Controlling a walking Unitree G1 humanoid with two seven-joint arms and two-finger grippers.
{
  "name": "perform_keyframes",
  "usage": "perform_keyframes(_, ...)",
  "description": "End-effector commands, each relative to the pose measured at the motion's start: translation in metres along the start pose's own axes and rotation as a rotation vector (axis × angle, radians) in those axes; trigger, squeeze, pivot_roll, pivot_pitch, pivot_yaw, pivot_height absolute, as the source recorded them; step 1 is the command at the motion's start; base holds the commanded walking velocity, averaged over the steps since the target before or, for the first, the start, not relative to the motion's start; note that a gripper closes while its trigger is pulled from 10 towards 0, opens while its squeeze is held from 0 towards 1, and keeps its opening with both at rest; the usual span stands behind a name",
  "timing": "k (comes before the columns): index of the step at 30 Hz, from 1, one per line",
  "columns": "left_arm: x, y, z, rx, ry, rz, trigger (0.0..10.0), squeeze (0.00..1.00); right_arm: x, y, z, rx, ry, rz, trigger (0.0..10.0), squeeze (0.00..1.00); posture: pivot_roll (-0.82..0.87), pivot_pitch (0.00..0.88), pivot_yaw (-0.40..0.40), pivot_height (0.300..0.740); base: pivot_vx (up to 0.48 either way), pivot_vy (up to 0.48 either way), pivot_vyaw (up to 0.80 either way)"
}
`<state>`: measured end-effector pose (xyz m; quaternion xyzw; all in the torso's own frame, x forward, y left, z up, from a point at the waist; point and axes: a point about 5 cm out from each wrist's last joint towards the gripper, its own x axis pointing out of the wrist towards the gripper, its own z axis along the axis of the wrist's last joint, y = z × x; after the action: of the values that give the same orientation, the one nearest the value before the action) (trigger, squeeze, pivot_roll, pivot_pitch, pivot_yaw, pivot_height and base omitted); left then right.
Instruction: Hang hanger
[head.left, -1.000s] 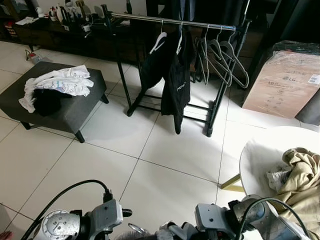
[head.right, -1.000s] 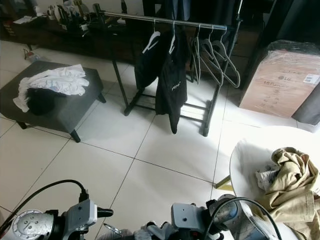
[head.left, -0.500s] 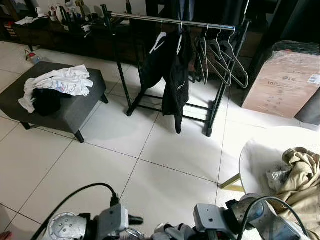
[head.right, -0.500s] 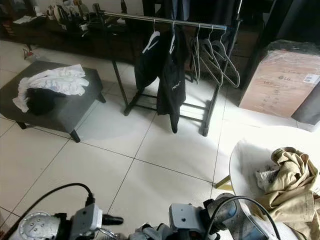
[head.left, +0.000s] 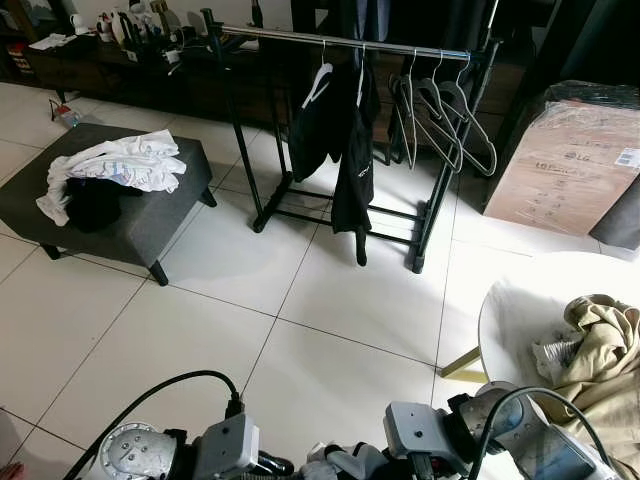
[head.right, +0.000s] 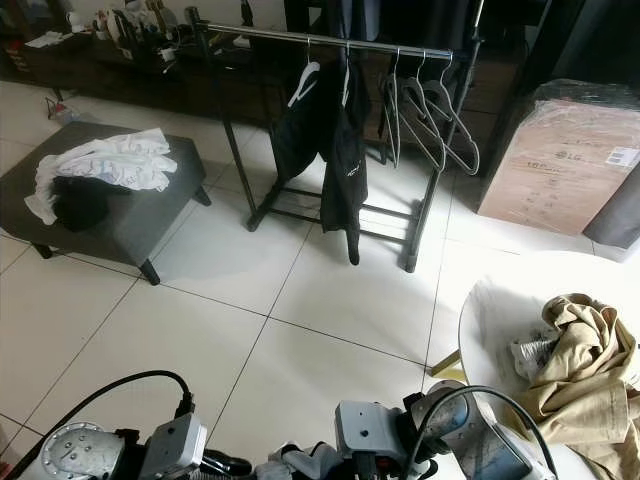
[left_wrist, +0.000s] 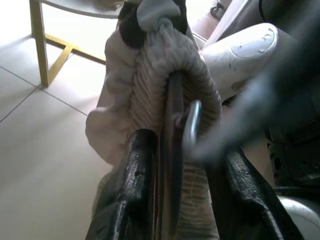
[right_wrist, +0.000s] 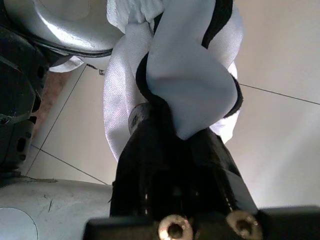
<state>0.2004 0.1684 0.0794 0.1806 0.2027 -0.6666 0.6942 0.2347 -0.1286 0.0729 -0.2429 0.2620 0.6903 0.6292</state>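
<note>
Rail (head.left: 300, 38) left stretch bare; black garments (head.left: 340, 130), hangers (head.left: 445, 120) crowd right.

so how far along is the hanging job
Done: two black garments already hang on the silver clothes rail. In hand: both grippers hold a white garment on a metal-hooked hanger, left gripper, right gripper. Left: cross the tiled floor and hook it on.

Hanger (left_wrist: 175, 150) mostly wrapped by the garment (left_wrist: 150, 90); blurred hook (left_wrist: 192, 125) beside it.

Both silver arms low at the near edge, wrists turned inward, left gripper (left_wrist: 180, 165) with fingers open around the hanger at a garment's ribbed band, right gripper (right_wrist: 172, 150) apparently pinched on pale cloth.
</note>
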Motion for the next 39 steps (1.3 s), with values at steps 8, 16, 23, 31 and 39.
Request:
perform_keyframes(8,-0.002,-0.004,-0.005,-0.021,0.008,0.007,0.0,0.0,-0.001,-0.005,0.003,0.006,-0.031,-0.015,0.0,0.0,-0.05,0.194,0.018,0.74,0.0,0.0,0.0)
perform_keyframes(16,-0.003,-0.004,-0.008,-0.028,0.006,0.028,0.0,0.0,-0.004,-0.007,0.002,0.011,-0.028,-0.018,0.0,0.0,-0.06,0.186,0.015,0.74,0.0,0.0,0.0)
perform_keyframes(23,-0.003,-0.004,-0.011,-0.03,0.007,0.057,0.0,0.0,-0.004,-0.007,0.0,0.016,-0.027,-0.019,0.0,0.0,-0.06,0.178,0.014,0.74,0.0,0.0,0.0)
perform_keyframes(31,-0.003,-0.004,-0.012,-0.054,-0.022,0.088,0.0,0.0,-0.004,-0.006,-0.003,0.021,-0.026,-0.012,0.0,0.0,-0.06,0.167,0.013,0.74,0.0,0.0,0.0)
perform_keyframes(39,-0.001,0.001,-0.013,-0.033,0.0,0.133,10.0,0.0,-0.004,-0.007,-0.004,0.02,-0.023,-0.009,0.0,0.0,-0.06,0.161,0.011,0.74,0.0,0.0,0.0)
